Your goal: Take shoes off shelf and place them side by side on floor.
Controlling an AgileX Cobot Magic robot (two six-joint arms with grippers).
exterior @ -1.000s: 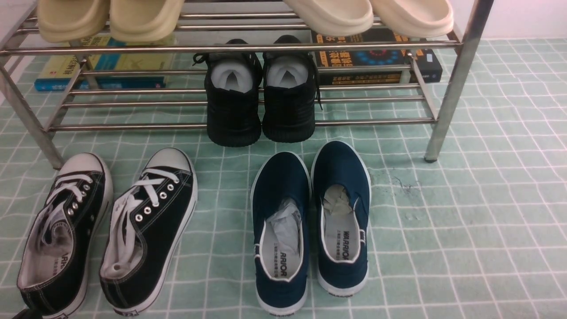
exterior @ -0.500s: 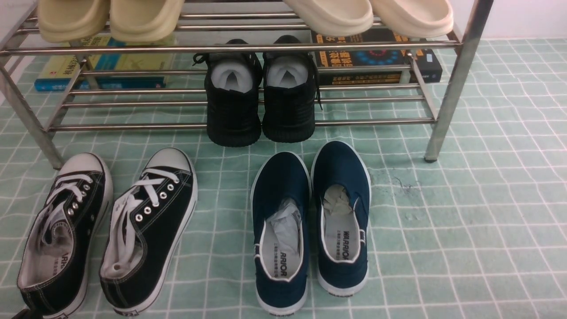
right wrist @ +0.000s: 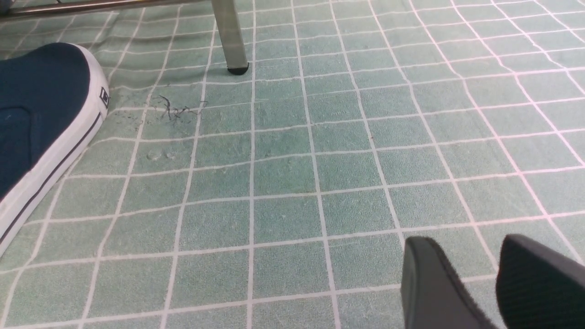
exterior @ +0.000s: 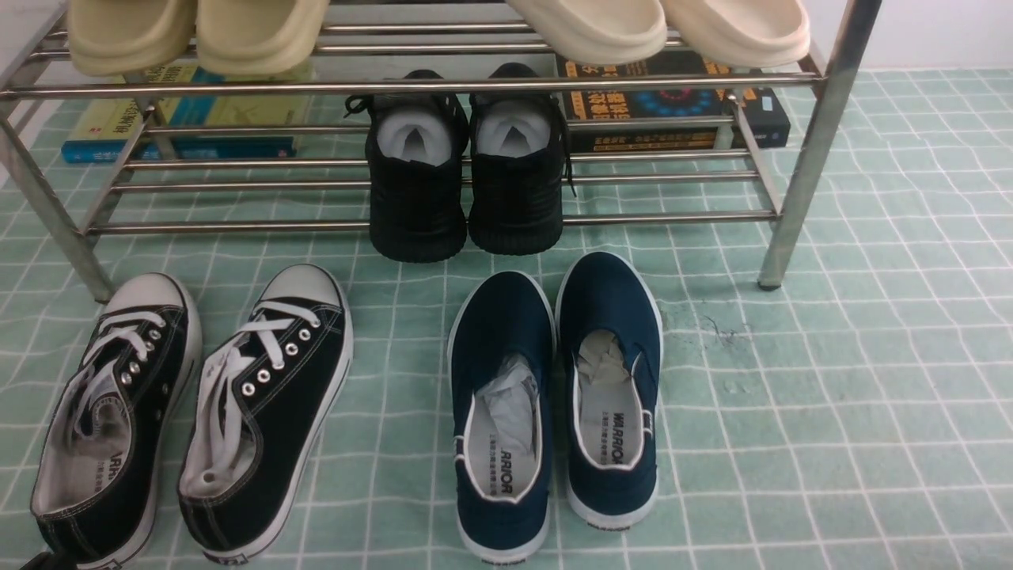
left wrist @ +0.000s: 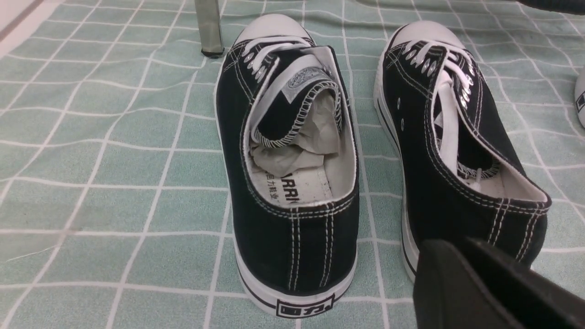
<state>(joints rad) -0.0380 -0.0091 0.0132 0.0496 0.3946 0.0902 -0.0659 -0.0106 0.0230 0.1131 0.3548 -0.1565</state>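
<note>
Both black canvas shoes stand side by side on the green grid floor (exterior: 831,396), in front of the steel shelf (exterior: 237,87) at its left end. They are the left shoe (exterior: 111,412) (left wrist: 292,160) and the right shoe (exterior: 265,404) (left wrist: 457,137), toes toward the shelf. My left gripper (left wrist: 461,244) hovers just behind the heel of the right shoe, jaws pressed together with nothing seen between them. My right gripper (right wrist: 489,269) hangs over bare floor with a gap between its fingers, and holds nothing.
Navy slip-ons (exterior: 554,396) sit on the floor at centre. All-black knit sneakers (exterior: 467,182) rest on the lower tier and cream slippers (exterior: 657,28) on the top tier. Books (exterior: 673,103) lie under the shelf. A shelf leg (right wrist: 231,36) stands ahead of the right gripper.
</note>
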